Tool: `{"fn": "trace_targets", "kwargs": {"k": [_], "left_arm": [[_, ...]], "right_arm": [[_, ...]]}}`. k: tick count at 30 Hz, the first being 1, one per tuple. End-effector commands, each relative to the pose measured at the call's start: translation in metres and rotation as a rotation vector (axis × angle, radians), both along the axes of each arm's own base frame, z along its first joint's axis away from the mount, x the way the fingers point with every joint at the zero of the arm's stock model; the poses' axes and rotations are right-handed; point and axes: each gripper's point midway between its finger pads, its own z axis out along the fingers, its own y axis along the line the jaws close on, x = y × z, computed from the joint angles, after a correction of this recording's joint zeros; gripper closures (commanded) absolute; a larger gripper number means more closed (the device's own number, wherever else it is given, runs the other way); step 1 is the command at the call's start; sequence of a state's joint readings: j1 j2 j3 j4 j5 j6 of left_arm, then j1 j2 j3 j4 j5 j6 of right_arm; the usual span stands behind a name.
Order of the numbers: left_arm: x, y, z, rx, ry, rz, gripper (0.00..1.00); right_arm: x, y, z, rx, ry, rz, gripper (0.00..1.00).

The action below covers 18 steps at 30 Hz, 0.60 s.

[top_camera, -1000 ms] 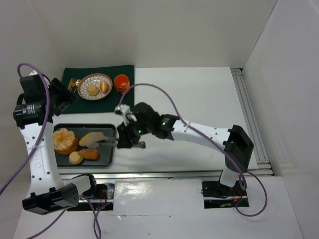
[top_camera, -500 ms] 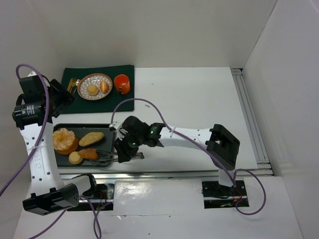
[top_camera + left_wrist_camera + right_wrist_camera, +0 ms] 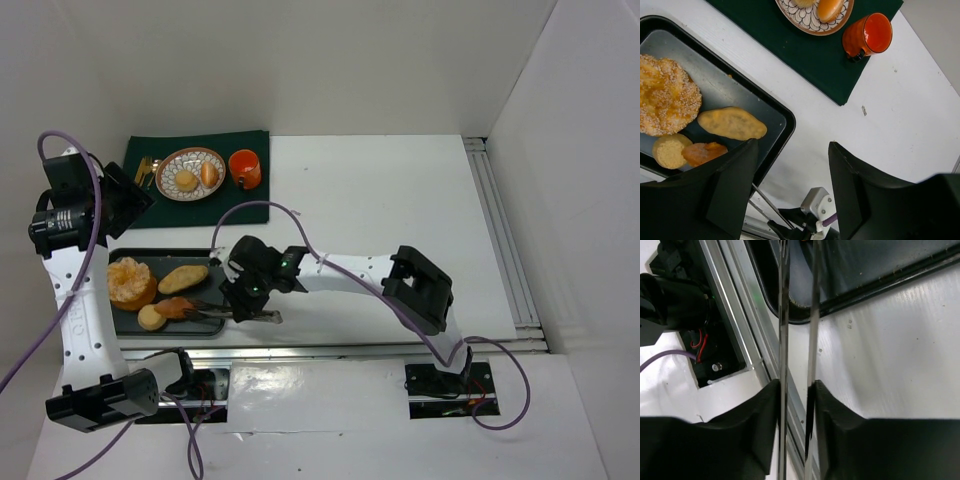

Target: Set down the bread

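My right gripper [image 3: 250, 300] [image 3: 796, 385] is shut on a pair of metal tongs [image 3: 215, 313] [image 3: 784, 315]. The tong arms reach left into the black tray [image 3: 215, 255] [image 3: 775, 107], and their tips meet the right end of a reddish-brown oval roll [image 3: 178, 307] [image 3: 702, 152]. Whether they pinch it I cannot tell. A round tan bun [image 3: 151, 317] [image 3: 669, 151] and a golden oval roll [image 3: 183, 278] [image 3: 731, 123] also lie in the tray. My left gripper [image 3: 122, 192] [image 3: 792, 150] hangs high above the tray, open and empty.
A large sesame bread [image 3: 131, 281] fills the tray's left end. Behind it a green cloth [image 3: 200, 205] carries a patterned plate [image 3: 170, 160] with two rolls, cutlery and an orange cup [image 3: 244, 168] [image 3: 867, 36]. A metal rail [image 3: 740, 335] runs along the near table edge.
The right arm has moved down, lowering the tongs to the reddish-brown roll. The tong arms have narrowed. The left arm has barely moved.
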<state>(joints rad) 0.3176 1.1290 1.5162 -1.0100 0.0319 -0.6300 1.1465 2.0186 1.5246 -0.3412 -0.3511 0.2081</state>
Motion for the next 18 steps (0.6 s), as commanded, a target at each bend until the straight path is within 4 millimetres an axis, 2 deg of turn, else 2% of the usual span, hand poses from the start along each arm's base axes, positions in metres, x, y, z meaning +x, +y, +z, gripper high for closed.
{"fn": "trace_targets", "kwargs": {"k": [1, 4, 5, 9, 11, 12, 13, 15, 16, 17, 18], "left_arm": [[0.003, -0.003, 0.007, -0.003, -0.040, -0.019, 0.29], [0.005, -0.006, 0.013, -0.007, -0.072, -0.037, 0.29], [0.005, -0.006, 0.014, -0.007, -0.072, -0.037, 0.29], [0.003, -0.005, 0.016, 0.001, -0.079, -0.030, 0.29], [0.003, -0.005, 0.016, 0.001, -0.079, -0.030, 0.29], [0.003, -0.005, 0.016, 0.001, -0.079, -0.030, 0.29], [0.002, -0.007, 0.018, -0.001, -0.089, -0.038, 0.29], [0.001, -0.010, 0.018, -0.012, -0.100, -0.041, 0.29], [0.003, -0.011, 0.020, -0.015, -0.111, -0.051, 0.29], [0.000, -0.012, 0.017, -0.017, -0.107, -0.051, 0.29], [0.000, -0.012, 0.017, -0.017, -0.107, -0.051, 0.29]], "right_arm": [[0.004, 0.012, 0.036, 0.064, -0.063, 0.007, 0.65], [0.003, 0.004, 0.061, 0.083, -0.087, 0.004, 0.68], [0.002, -0.002, 0.063, 0.070, -0.089, -0.002, 0.70], [0.014, -0.024, 0.098, 0.094, -0.148, -0.054, 0.71], [0.027, -0.036, 0.108, 0.086, -0.169, -0.101, 0.71], [0.032, -0.041, 0.119, 0.104, -0.185, -0.120, 0.71], [0.048, -0.048, 0.123, 0.103, -0.204, -0.165, 0.71], [0.066, -0.051, 0.139, 0.139, -0.217, -0.209, 0.71], [0.084, -0.055, 0.139, 0.142, -0.223, -0.244, 0.71], [0.094, -0.054, 0.140, 0.149, -0.228, -0.262, 0.71], [0.105, -0.047, 0.153, 0.183, -0.240, -0.270, 0.71]]}}
